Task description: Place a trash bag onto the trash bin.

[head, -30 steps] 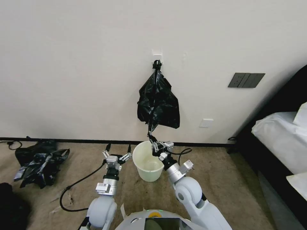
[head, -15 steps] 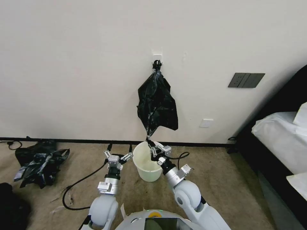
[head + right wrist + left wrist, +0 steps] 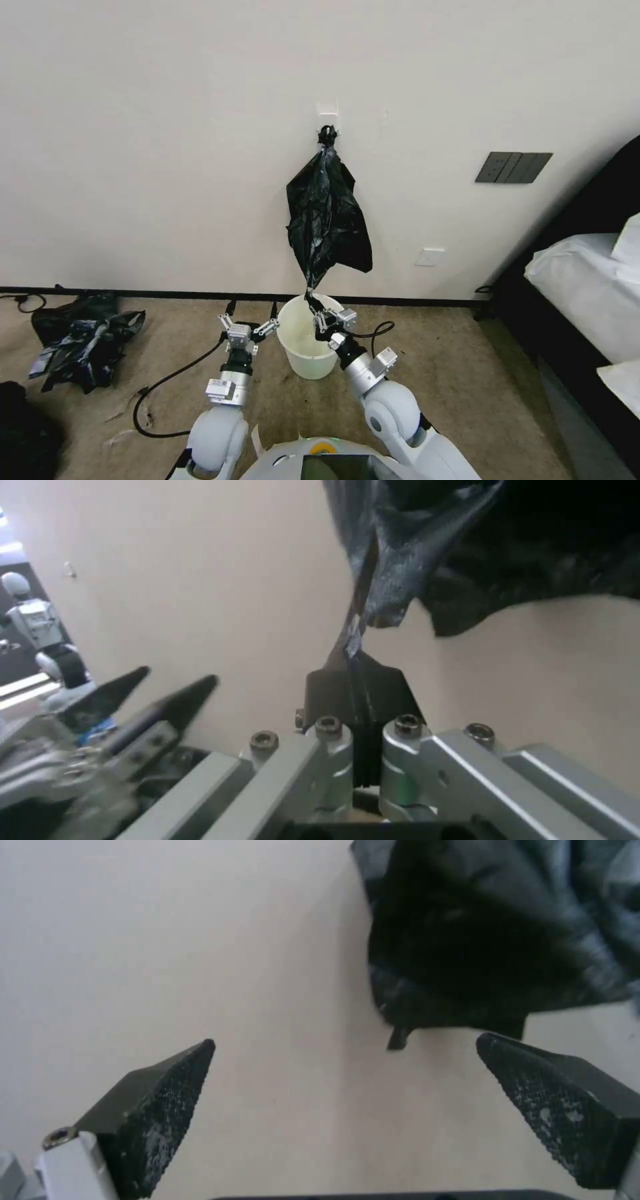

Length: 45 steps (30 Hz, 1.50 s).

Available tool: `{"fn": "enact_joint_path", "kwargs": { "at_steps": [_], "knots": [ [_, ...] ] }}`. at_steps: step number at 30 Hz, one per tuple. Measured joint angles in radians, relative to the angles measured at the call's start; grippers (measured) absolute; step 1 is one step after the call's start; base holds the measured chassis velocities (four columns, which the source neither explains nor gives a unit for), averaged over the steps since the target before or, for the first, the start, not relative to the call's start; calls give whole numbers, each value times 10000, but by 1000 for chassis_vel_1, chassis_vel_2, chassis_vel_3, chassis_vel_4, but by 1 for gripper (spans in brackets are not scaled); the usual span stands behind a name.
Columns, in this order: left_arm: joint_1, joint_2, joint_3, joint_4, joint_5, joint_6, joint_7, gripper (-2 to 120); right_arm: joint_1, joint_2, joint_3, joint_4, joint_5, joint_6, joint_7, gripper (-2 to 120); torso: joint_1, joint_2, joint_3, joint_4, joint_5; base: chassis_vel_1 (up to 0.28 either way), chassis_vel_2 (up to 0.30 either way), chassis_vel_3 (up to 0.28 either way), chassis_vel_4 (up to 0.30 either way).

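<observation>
head, bag: thin glossy black plastic trash bag [image 3: 328,217] hangs from white wall hook [image 3: 327,111], its lowest corner pinched in the closed right gripper [image 3: 312,305].
head, bin: small round cream-white plastic trash bin [image 3: 306,336] stands on tan carpet [image 3: 467,373] by the wall, directly under the bag.
head, room: open floor both sides of the bin; black plastic pile [image 3: 80,340] well left.
head, left gripper [image 3: 250,316]: spread wide, empty, just left of the rim.
left wrist: fingers [image 3: 157,1120] apart, bag above.
right wrist: fingers [image 3: 330,687] clamp the bag's corner.
</observation>
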Motion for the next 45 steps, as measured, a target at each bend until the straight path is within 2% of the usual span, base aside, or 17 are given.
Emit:
{"fn": "enact_joint_path", "kwargs": {
  "at_steps": [7,9,10,13,14,15,17,18,22,24,25,27,28,32,36,40,45],
  "knots": [
    [-304,473,302,-495,-319,395,-2,100,507,180,214,0,34,-66,246,0,0,0,1,1,1,0,0,0,0],
    [-691,1164,575,-761,-739,664,-25,100,930,416,410,-11,55,-157,425,0,0,-1,0,0,-1,0,0,0,0],
    [-691,1164,575,-761,-739,664,-25,100,930,416,410,-11,55,-157,425,0,0,-1,0,0,-1,0,0,0,0],
    [-1523,2435,870,-1279,-1669,1216,-28,100,1228,740,668,-147,-22,-184,592,0,0,-2,1,1,-1,0,0,0,0],
    [-1523,2435,870,-1279,-1669,1216,-28,100,1228,740,668,-147,-22,-184,592,0,0,-2,1,1,-1,0,0,0,0],
    [-2241,3200,1054,-1391,-2123,1468,-31,100,1277,826,725,-286,-285,-157,612,0,0,-1,1,-1,-1,0,0,0,0],
    [-3200,4039,1479,-1414,-2660,1762,-71,100,1281,898,747,-434,-593,-85,614,0,0,-1,1,-1,-2,0,0,0,0],
    [-3200,4039,1479,-1414,-2660,1762,-71,100,1281,898,747,-434,-593,-85,614,0,0,-1,1,-1,-2,0,0,0,0],
    [-4987,5088,2652,-1168,-3387,2306,-286,100,1268,985,829,-539,-877,-8,614,0,0,-1,2,-1,-1,0,0,0,0],
    [-6662,5561,3737,-808,-3885,2743,-514,100,1256,1018,904,-575,-996,38,611,0,0,-2,2,3,-3,0,0,0,0],
    [-6662,5561,3737,-808,-3885,2743,-514,100,1256,1018,904,-575,-996,38,611,0,0,-2,2,3,-3,0,0,0,0],
    [-8335,5714,4697,-429,-4295,3187,-759,100,1233,1028,960,-586,-1078,78,604,0,0,-2,1,-3,3,0,0,0,0],
    [-8335,5714,4697,-429,-4295,3187,-759,100,1233,1028,960,-586,-1078,78,604,0,0,-2,1,-3,3,0,0,0,0],
    [-10427,5706,6334,100,-4800,3846,-1089,100,1206,1046,1063,-605,-1150,147,587,0,0,-2,2,0,1,0,0,0,0],
    [-11269,5684,6974,273,-4907,4171,-1210,100,1208,1066,1091,-606,-1172,170,581,0,0,-2,1,-1,1,0,0,0,0],
    [-12695,5616,7970,554,-4792,4976,-1511,100,1220,1103,1124,-637,-1188,210,569,0,0,-1,1,0,3,0,0,0,0],
    [-13294,5503,8305,653,-4770,5804,-1837,100,1221,1106,1135,-679,-1188,233,563,0,0,-2,1,1,2,0,0,0,0]
  ]
}}
